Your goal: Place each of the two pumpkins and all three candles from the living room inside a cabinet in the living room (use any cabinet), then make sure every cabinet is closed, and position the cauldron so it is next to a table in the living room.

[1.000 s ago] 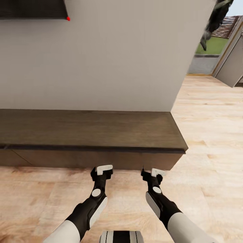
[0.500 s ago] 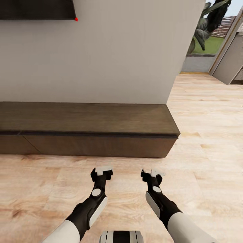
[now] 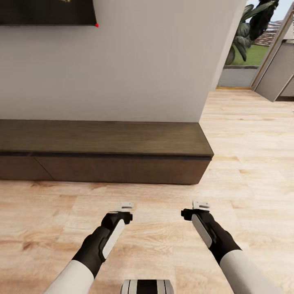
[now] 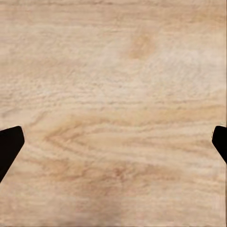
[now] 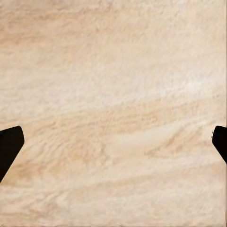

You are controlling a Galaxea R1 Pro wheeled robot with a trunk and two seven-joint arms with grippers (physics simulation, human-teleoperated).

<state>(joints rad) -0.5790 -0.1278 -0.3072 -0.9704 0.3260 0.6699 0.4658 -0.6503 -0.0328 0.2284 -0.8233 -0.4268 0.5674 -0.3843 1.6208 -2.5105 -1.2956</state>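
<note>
The cabinet (image 3: 102, 153) is seen straight ahead in the head view: a long, low, boxy thing in dark-brown wood with a matte, faintly grained top and flat, handleless fronts, all shut flush. It's pushed right up against a plain off-white wall (image 3: 143, 65), and its right end lines up with the wall's corner. Nothing is sitting on its top.

The floor (image 3: 249, 134) is pale wood plank, with wavy grain picked up nicely in both wrist views, and a strip of it is left between the cabinet and the arms.

Both arms are held low over that floor, near the cabinet front but apart from it. The left gripper (image 3: 123, 209) and the right gripper (image 3: 200, 207) are black with black tips. In the left wrist view the dark fingers (image 4: 9, 144) are spread to the far edges with bare floor between them, so they're released and nothing is held. Same for the right wrist view, fingers (image 5: 9, 144) spread wide, nothing held.

Up at the wall's top left, the lower edge of a dark flat panel (image 3: 45, 12) is caught, with a small red dot at its corner. Off to the right, a leafy plant (image 3: 251, 28) is visible through an opening.
</note>
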